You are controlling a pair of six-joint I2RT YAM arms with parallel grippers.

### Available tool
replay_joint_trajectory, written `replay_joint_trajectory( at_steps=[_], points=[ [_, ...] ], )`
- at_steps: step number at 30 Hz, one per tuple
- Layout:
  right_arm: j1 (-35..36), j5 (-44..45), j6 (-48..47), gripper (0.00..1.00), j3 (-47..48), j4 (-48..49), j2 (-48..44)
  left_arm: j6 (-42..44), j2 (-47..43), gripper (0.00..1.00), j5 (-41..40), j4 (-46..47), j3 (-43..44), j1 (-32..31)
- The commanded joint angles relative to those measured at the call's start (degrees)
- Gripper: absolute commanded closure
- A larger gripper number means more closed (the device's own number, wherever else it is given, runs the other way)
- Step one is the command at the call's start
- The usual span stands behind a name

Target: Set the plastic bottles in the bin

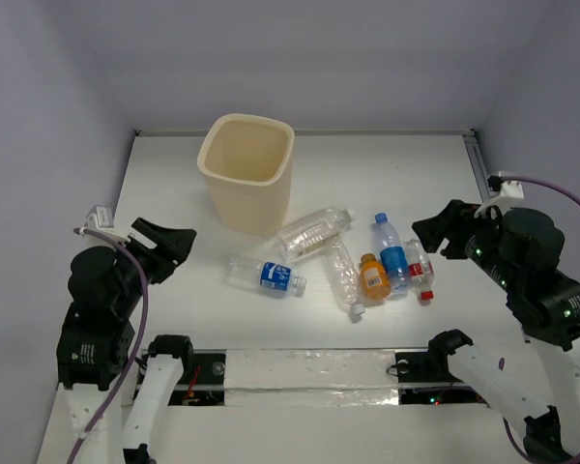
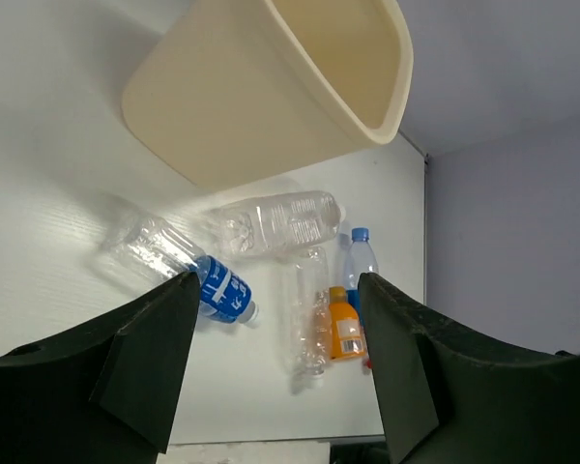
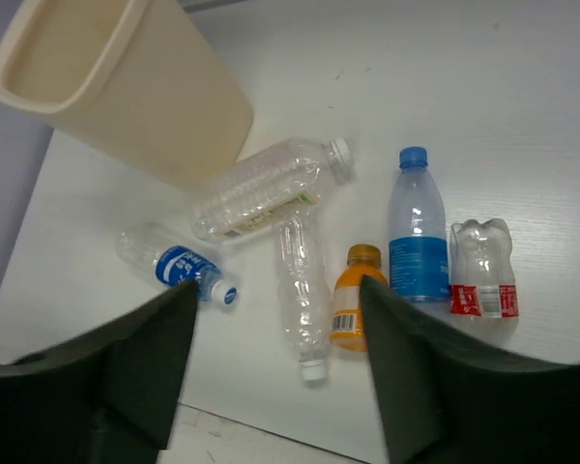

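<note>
— Where are the plastic bottles [image 1: 343,275]?
— All six lie on the white counter [image 1: 416,164], clustered near the front of the bin [image 1: 246,198], which stands upright toward the far side. The big clear one [image 1: 314,232] lies closest to its base.
— And the arms?
— The left pincer [image 2: 275,290] gapes wide, empty, left of the lying blue-labelled bottle [image 1: 267,275]. The right pincer [image 3: 278,290] is wide too, empty, right of the red-labelled bottle [image 1: 420,269].
</note>
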Motion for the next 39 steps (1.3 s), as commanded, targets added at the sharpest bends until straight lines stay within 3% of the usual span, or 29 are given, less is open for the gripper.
replay_joint_trajectory(
  at_steps=[1,2,5,9,10,13,18,26,27,29,32,33,38,39],
  points=[
    [0.39,-2.86,-1.09,0.36,-1.02,0.81,-1.05,-0.7,0.53,0.37,1.91,-0.12,-0.75,-0.18],
    [0.39,-4.45,-1.18,0.58,-1.46,1.07,-1.22,-0.7,0.97,0.37,2.0,-1.17,-0.92,-0.18],
    [0.39,-7.88,-2.23,1.0,-3.04,1.69,-0.88,-1.31,-0.07,0.45,5.22,-1.01,-3.28,-0.18],
    [0.39,-9.38,-3.03,1.0,-4.71,3.34,-0.17,-4.73,-2.71,0.72,10.96,1.55,-10.75,-0.18],
    [0.39,-10.08,-2.85,1.0,-5.59,4.66,-0.35,-5.0,-2.97,0.85,11.22,1.37,-13.38,-0.18],
    [0.39,-14.21,-1.71,1.0,-7.96,8.19,1.49,-6.85,-5.25,1.0,11.4,1.63,-20.66,-0.18],
    [1.01,-14.75,-2.67,1.0,-9.2,9.6,3.87,-8.7,-8.87,1.0,9.12,-0.3,-24.74,-0.18],
    [1.53,-15.28,-4.61,1.0,-11.57,10.12,6.07,-6.24,-0.88,1.0,2.0,-2.68,-21.49,-0.18],
    [1.53,-15.62,-4.44,0.93,-11.75,10.48,6.42,-7.19,1.13,0.98,1.39,-1.19,-22.36,-0.18],
    [2.05,-16.06,-4.52,0.87,-11.75,10.57,6.94,-7.64,1.59,0.91,1.21,0.65,-23.5,-0.18],
    [2.06,-15.98,-5.92,0.55,-12.1,10.3,7.56,-10.1,3.69,0.69,-0.63,4.08,-26.66,-2.54],
    [2.06,-15.89,-6.19,0.48,-12.45,10.22,7.65,-12.63,3.96,0.56,-1.6,5.23,-27.8,-3.95],
    [2.59,-16.33,-7.33,0.29,-12.8,9.95,8.53,-22.92,9.67,0.31,-13.97,10.15,-30.63,-18.88],
    [2.59,-16.5,-7.6,0.24,-13.07,10.04,8.53,-25.02,12.55,0.28,-15.31,10.68,-30.28,-24.3]
  ],
)
